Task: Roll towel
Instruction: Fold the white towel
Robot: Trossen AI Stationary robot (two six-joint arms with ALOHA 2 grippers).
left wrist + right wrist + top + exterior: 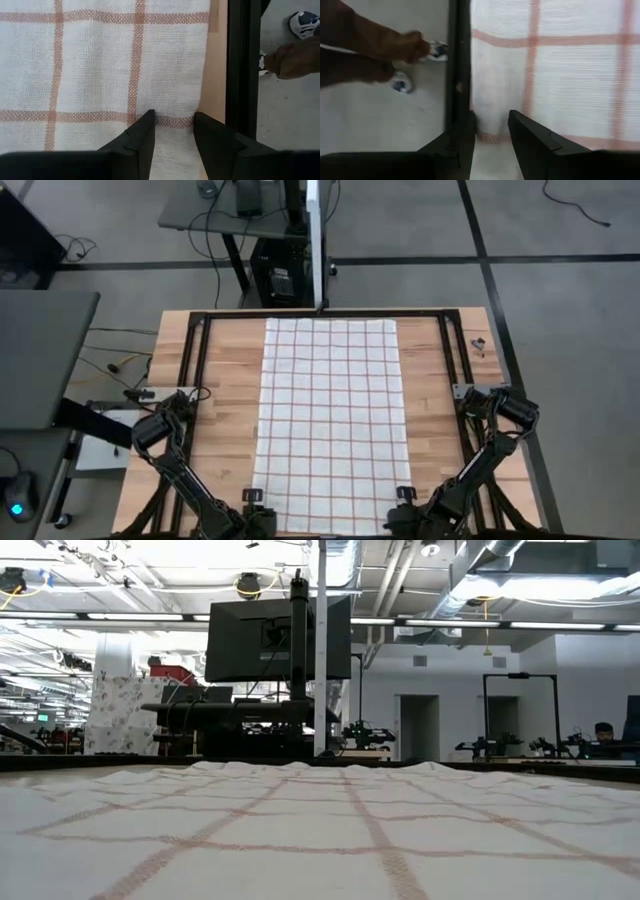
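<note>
The towel (330,420), white with a grid of thin reddish-brown lines, lies spread flat down the middle of the wooden table (225,380). It fills the foreground of the low view as the towel (320,830). My left gripper (256,502) is at the towel's near left corner and my right gripper (402,500) at its near right corner. Both point steeply down and are part open at the cloth by its near edge. The low view shows neither gripper. My left gripper, part open, has the towel's near edge (175,121) between its two fingers, close to the near left corner, coming from above and pointing steeply down. One layer or several, I cannot tell. The cloth beyond the fingers lies flat on the table. My right gripper, part open, has the towel's near edge (490,131) between its two fingers, at the near right corner, slanting down from above. The cloth right at the fingers looks raised a little off the table. The towel beyond it lies flat.
A black frame rail (190,370) runs round the table top, close to the towel's near edge (242,75). A person's hand (292,60) and shoes (437,50) show beyond the near edge. A small dark object (478,345) lies at the far right.
</note>
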